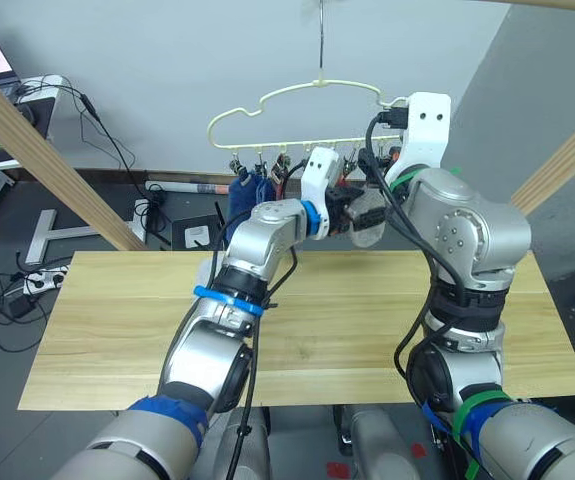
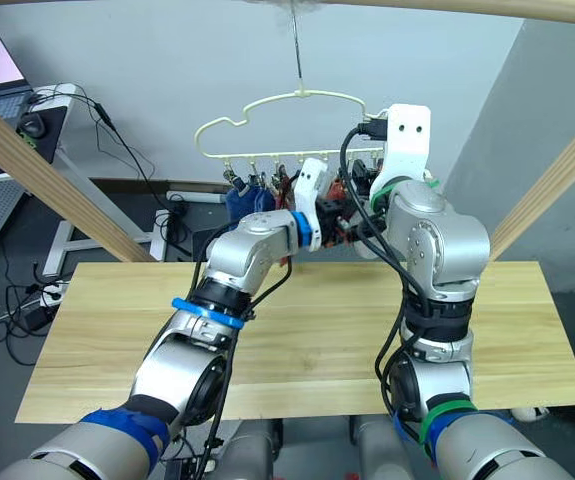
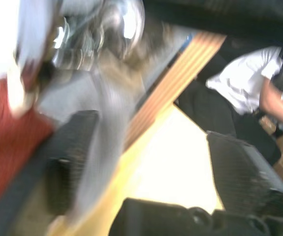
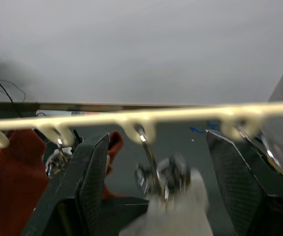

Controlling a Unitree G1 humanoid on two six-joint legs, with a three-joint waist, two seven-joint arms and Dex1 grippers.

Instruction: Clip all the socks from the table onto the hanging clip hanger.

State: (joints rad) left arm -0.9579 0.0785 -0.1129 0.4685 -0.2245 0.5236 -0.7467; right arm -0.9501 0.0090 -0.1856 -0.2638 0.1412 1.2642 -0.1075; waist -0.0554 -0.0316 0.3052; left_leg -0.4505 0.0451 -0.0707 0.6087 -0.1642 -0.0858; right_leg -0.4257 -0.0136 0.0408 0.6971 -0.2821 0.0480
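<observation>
Up at the clip hanger (image 1: 297, 95) your worktop (image 1: 117, 330) still holds a light grey sock; blue (image 1: 252, 188), rust-red (image 4: 8, 172) and light grey socks (image 4: 180, 219) hang clipped. Both pincers, left (image 3: 146, 162) and right (image 4: 156, 182), stand apart, so little seems left

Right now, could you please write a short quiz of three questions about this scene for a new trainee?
1. True or false: a sock lies on the table.
2. What colour is the sock under the clip between the right gripper fingers?
A. blue
B. light grey
C. green
3. Fill in: the clip hanger hangs by its top ____.

Key:
1. True; a light grey sock is still there.
2. B.
3. hook. The left gripper is open, with light grey fabric against one finger.
</observation>
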